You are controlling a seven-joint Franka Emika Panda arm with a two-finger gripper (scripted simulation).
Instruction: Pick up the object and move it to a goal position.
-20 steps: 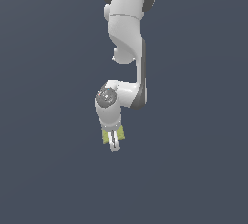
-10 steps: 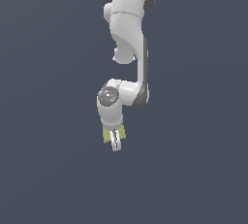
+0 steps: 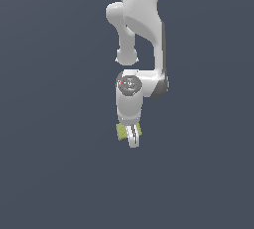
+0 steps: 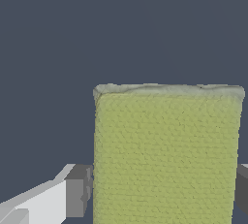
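The gripper (image 3: 132, 138) pinches the block (image 4: 167, 155) between its pads (image 4: 77, 191); grip firmly, lift straight, avoid tilting.

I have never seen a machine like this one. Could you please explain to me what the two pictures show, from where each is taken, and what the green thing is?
These are computer renders, not photographs. The white machine is a robot arm made of jointed segments. At its end is a pincer, two fingers that can squeeze a thing between them.

The exterior view is taken by a camera away from the arm, so you see the lower part of the arm reaching down over a plain dark surface. The wrist view is taken by a camera mounted on the arm near the pincer, so it looks very closely at what lies between the fingers.

The green thing is a small flat yellow-green block with a lightly textured top. It looks big in the wrist view only because the camera is near. There, a grey finger pad stands at each side of the block, very close to it. Whether the pincer already squeezes it, I cannot tell.
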